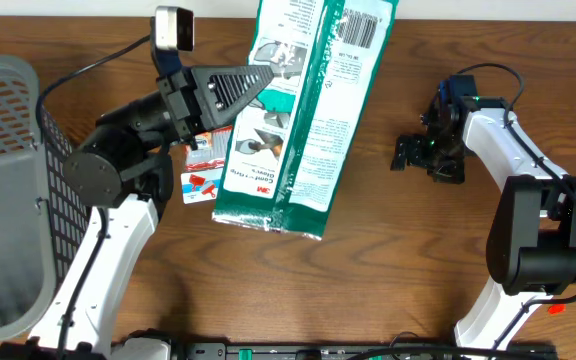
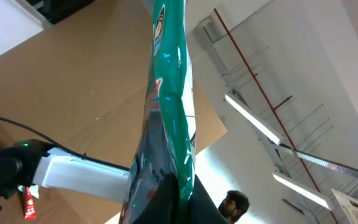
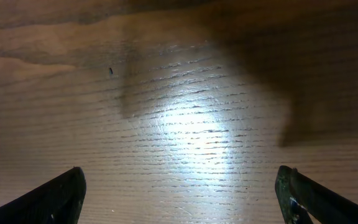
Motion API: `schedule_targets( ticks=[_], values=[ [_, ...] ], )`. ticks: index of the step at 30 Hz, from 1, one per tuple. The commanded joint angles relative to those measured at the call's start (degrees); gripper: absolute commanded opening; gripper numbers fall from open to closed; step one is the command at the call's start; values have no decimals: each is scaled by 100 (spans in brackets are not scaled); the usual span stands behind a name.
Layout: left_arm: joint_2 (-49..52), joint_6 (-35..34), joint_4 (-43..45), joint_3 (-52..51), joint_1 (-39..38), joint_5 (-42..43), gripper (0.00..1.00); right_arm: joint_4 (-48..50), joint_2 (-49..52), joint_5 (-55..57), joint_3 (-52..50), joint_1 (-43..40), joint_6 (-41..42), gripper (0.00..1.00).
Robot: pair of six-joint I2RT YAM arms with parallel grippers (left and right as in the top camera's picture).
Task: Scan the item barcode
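The left gripper (image 1: 258, 80) clamps the long green-and-white plastic package (image 1: 303, 130); the right gripper (image 1: 406, 152), at three o'clock, gapes empty. Keep the twelve-o'clock barcode (image 1: 365, 26) flat.

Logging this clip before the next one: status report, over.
Left gripper shut on green package, held aloft. Barcode faces overhead camera, uncovered. Right gripper open, low over table, holding nothing.
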Motion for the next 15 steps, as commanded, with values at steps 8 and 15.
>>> schedule_targets(
  ticks=[8, 15],
  values=[
    [-83, 979, -358, -50, 26, 203, 7, -15, 17, -39, -26, 68, -68, 96],
    [-83, 4767, -4535, -48, 26, 304, 7, -74, 17, -42, -26, 68, -125, 94]
  ],
)
